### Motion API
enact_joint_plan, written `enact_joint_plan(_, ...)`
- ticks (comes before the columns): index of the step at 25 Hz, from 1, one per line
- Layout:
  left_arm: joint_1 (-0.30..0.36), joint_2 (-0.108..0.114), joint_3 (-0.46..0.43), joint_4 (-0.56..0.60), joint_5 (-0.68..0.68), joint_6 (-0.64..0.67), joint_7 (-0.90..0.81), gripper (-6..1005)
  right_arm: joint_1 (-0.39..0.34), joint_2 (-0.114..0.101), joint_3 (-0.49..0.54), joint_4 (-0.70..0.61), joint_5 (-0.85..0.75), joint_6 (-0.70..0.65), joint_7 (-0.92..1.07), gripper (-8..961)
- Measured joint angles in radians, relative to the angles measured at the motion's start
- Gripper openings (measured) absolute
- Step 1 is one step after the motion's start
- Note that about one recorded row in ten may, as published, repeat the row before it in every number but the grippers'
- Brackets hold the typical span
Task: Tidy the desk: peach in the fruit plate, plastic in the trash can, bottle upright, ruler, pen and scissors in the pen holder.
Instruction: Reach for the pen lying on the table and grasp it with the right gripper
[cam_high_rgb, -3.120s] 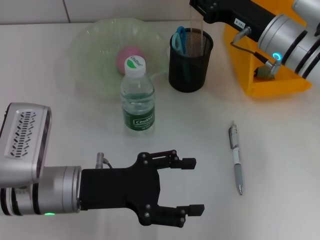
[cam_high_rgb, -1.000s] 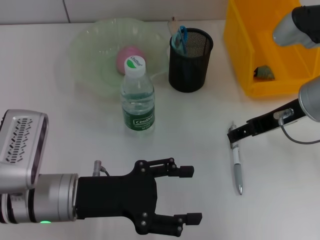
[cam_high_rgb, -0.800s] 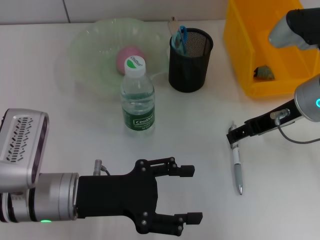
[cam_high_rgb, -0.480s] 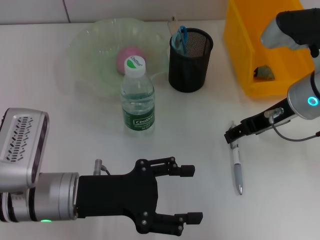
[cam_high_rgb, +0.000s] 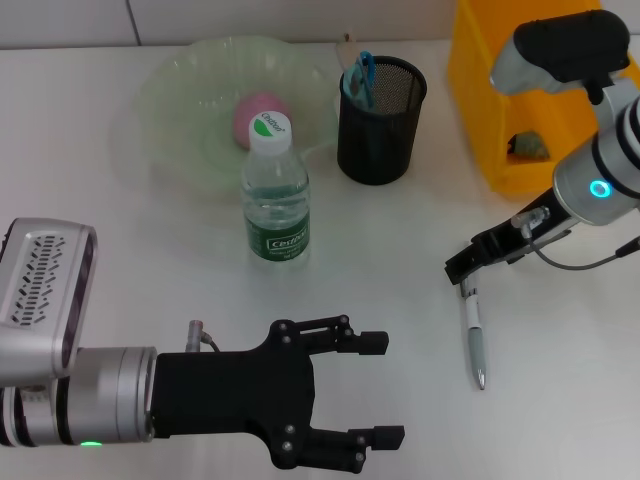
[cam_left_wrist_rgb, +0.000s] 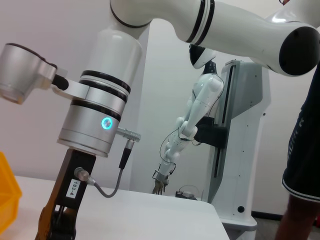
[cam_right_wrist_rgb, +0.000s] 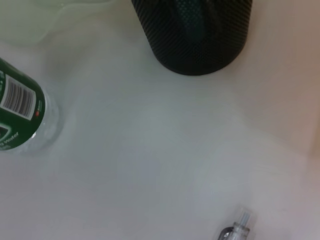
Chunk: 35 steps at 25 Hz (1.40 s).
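Observation:
The grey pen (cam_high_rgb: 474, 330) lies on the table at the right; its top end also shows in the right wrist view (cam_right_wrist_rgb: 235, 231). My right gripper (cam_high_rgb: 464, 268) hovers at the pen's upper end. The black mesh pen holder (cam_high_rgb: 380, 120) (cam_right_wrist_rgb: 192, 35) holds blue-handled scissors (cam_high_rgb: 358, 78) and a clear ruler (cam_high_rgb: 346, 48). The pink peach (cam_high_rgb: 258, 113) lies in the green fruit plate (cam_high_rgb: 180, 90). The bottle (cam_high_rgb: 275, 200) (cam_right_wrist_rgb: 22, 115) stands upright. My left gripper (cam_high_rgb: 382, 390) is open and empty at the near edge.
The yellow trash bin (cam_high_rgb: 490, 110) stands at the back right with a crumpled piece of plastic (cam_high_rgb: 527, 147) inside. The left wrist view shows my right arm (cam_left_wrist_rgb: 95, 120) and the room behind the table.
My right arm left the pen holder, where the ruler now stands, and came down and toward the near edge over the pen's upper end. The left arm has barely moved.

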Motion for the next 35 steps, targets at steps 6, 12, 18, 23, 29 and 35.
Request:
enact_joint_plan(6, 0.002, 0.0, 0.0, -0.001, 0.0, 0.0, 0.002, 813, 0.02, 0.0, -0.007, 0.016, -0.004, 0.0, 0.0, 824)
enact_joint_plan(12, 0.003, 0.0, 0.0, -0.001, 0.0, 0.0, 0.005, 813, 0.026, 0.0, -0.012, 0.016, -0.008, 0.0, -0.001, 817)
enact_joint_plan(18, 0.003, 0.0, 0.0, -0.001, 0.0, 0.0, 0.006, 813, 0.034, 0.0, -0.021, 0.021, -0.028, -0.003, -0.001, 807)
enact_joint_plan(23, 0.004, 0.0, 0.0, -0.001, 0.0, 0.0, 0.004, 813, 0.042, 0.0, -0.021, 0.041, -0.028, -0.002, -0.001, 737)
enact_joint_plan(29, 0.004, 0.0, 0.0, -0.001, 0.0, 0.0, 0.004, 813, 0.057, 0.001, -0.021, 0.067, -0.024, 0.007, -0.001, 578)
enact_joint_plan(35, 0.004, 0.0, 0.0, -0.001, 0.0, 0.0, 0.005, 813, 0.063, 0.003, -0.021, 0.078, -0.023, 0.014, -0.001, 535)
